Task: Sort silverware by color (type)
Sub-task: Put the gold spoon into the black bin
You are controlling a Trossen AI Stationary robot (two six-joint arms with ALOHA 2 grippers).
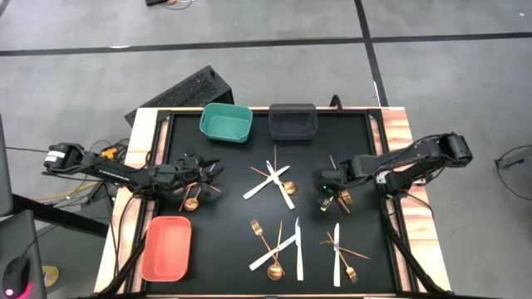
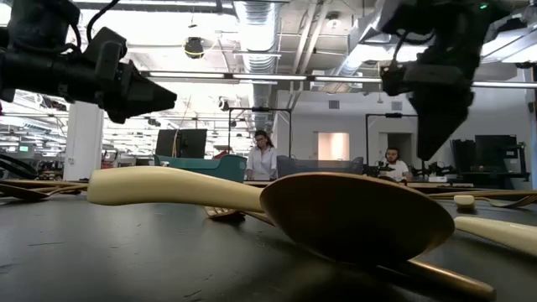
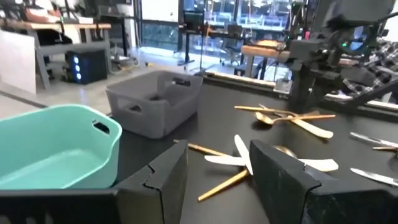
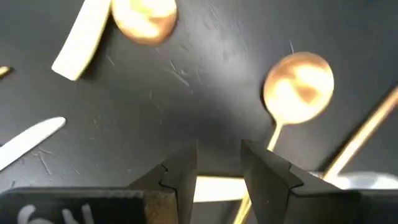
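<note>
**Cutlery scattered on the black table, both grippers empty**

The silverware (image 1: 274, 184) lies loose on the black table (image 1: 224, 208) in several small heaps: a crossed bunch of white knives and gold pieces in the middle, more toward the near edge, a few gold pieces by each gripper. The teal bin (image 1: 226, 122) and the dark grey bin (image 1: 293, 120) stand side by side at the far edge; the salmon bin (image 1: 166, 247) sits at the near left corner. None of the bins shows any cutlery in the overhead view.

The right wrist view alone shows a gold spoon (image 4: 298, 87) just beyond the right gripper's (image 4: 217, 165) fingers, its handle running back beneath them, with a white knife (image 4: 31, 142) off to one side. The low view is filled by a gold spoon bowl (image 2: 357, 216) and a cream handle (image 2: 172, 186) close to the lens, with two people seated far behind.

The left arm reaches in from the left edge, nearly level; the left gripper (image 3: 217, 158) has its fingers apart, nothing between them. The right arm bends in from the right and points downward; its fingers stand a little apart, gripping nothing.
</note>
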